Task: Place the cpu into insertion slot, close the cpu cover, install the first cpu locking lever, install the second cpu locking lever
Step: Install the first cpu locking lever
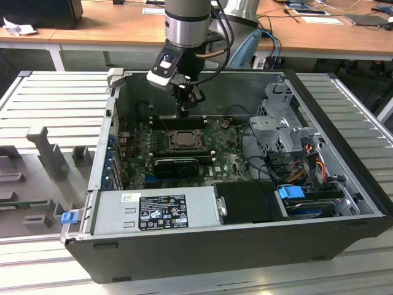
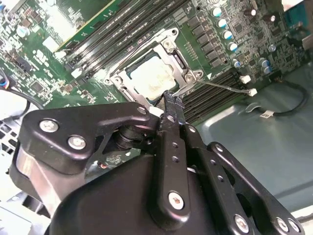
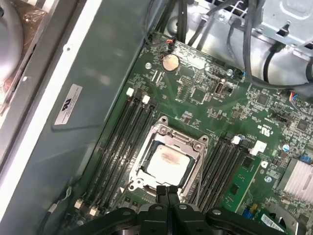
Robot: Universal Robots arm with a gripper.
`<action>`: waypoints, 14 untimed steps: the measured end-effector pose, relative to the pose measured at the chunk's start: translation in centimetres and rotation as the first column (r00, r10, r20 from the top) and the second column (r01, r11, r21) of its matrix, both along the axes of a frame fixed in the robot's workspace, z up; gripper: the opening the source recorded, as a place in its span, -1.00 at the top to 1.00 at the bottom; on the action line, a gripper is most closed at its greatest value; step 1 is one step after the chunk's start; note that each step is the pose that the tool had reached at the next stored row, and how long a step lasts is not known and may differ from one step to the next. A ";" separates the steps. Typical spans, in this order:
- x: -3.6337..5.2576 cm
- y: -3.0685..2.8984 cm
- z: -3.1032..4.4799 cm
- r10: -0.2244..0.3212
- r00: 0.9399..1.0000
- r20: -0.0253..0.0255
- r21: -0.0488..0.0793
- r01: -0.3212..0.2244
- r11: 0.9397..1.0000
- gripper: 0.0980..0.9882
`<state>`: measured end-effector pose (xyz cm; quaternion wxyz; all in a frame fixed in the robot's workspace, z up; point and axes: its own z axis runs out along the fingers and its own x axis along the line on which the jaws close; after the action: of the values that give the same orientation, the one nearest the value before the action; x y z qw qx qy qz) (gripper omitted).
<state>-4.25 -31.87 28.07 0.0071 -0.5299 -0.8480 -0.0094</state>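
The cpu (image 3: 167,164), a pale square chip, lies in the insertion slot (image 3: 146,182) on the green motherboard. The silvery cpu cover (image 3: 168,135) lies flat around the chip's edges. A thin metal lever (image 3: 197,171) runs along one side of the socket. My gripper (image 3: 167,190) is shut with nothing between its fingers, its tips hovering just over the socket's edge. In the second wrist view the gripper (image 2: 172,99) points at the cover's rim beside the cpu (image 2: 152,78). In the exterior view the gripper (image 1: 185,110) hangs above the far side of the socket (image 1: 183,139).
Black memory slots (image 3: 122,142) flank the socket on both sides. A long black card (image 1: 176,165) sits in front of it, and a power supply (image 1: 153,210) lies nearer still. A drive cage (image 1: 281,126) and cables (image 1: 307,157) fill the exterior view's right. Case walls (image 1: 107,132) surround the board.
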 end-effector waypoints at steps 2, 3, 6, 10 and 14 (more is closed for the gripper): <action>0.00 0.00 0.00 0.023 1.000 0.000 0.000 -0.023 1.000 0.98; 0.00 0.00 0.00 0.034 0.999 0.000 0.000 -0.034 0.999 0.98; 0.00 0.00 0.00 0.069 0.998 0.000 0.000 -0.069 0.998 0.98; 0.00 0.00 0.00 0.118 0.993 0.000 0.000 -0.118 0.993 0.98; 0.00 0.00 0.00 0.190 0.982 0.000 0.000 -0.190 0.982 0.98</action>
<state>-4.25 -31.87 28.07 0.0080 -0.4466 -0.8947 -0.0087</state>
